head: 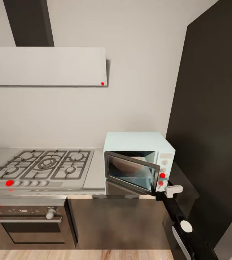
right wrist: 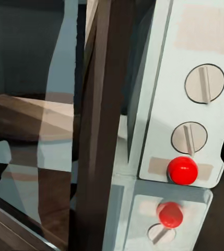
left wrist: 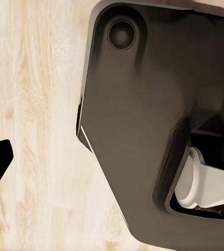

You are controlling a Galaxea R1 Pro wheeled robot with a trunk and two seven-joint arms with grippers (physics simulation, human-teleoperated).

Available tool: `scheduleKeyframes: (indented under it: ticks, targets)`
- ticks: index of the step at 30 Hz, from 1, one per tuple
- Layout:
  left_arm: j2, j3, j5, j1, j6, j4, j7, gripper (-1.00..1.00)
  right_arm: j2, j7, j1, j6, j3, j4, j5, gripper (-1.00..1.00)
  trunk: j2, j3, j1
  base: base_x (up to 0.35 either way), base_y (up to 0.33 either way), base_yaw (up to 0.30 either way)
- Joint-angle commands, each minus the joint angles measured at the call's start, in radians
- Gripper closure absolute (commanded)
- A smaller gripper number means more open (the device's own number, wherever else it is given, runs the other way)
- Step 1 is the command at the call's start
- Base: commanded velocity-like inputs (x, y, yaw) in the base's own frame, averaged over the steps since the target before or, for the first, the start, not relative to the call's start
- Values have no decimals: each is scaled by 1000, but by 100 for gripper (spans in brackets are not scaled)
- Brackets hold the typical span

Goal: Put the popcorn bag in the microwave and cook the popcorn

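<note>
Black right arm links rise from the lower right of the head view to the right end effector (head: 169, 190), at the microwave's (head: 139, 144) front right corner; whether its fingers are parted I cannot tell. Just beyond, the dark glass door (head: 132, 172) stands ajar, with red knobs (right wrist: 183, 170) close by. Grey bench (head: 94, 177) carries the oven beside the gas hob (head: 43, 165). No popcorn bag is in view (likely light and crushable; I'd grip the rolled rim).

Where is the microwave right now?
In the head view the microwave sits on the countertop right of the gas hob, beside a tall dark cabinet, its door ajar.
</note>
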Motion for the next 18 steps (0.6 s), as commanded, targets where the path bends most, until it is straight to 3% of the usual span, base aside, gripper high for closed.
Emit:
scheduleKeyframes:
  ticks: [1,10,18]
  targets:
    - [0,5,1,0,0,0,0,-100,-1,1,0,-3,1,1,0,-100,-1,0,0,0,0,0]
    - [0,4,1,0,0,0,0,-100,-1,1,0,-2,2,1,0,-100,-1,0,0,-218,-152,0]
    - [0,4,1,0,0,0,0,-100,-1,1,0,-2,1,1,0,-100,-1,0,0,-8,-55,0]
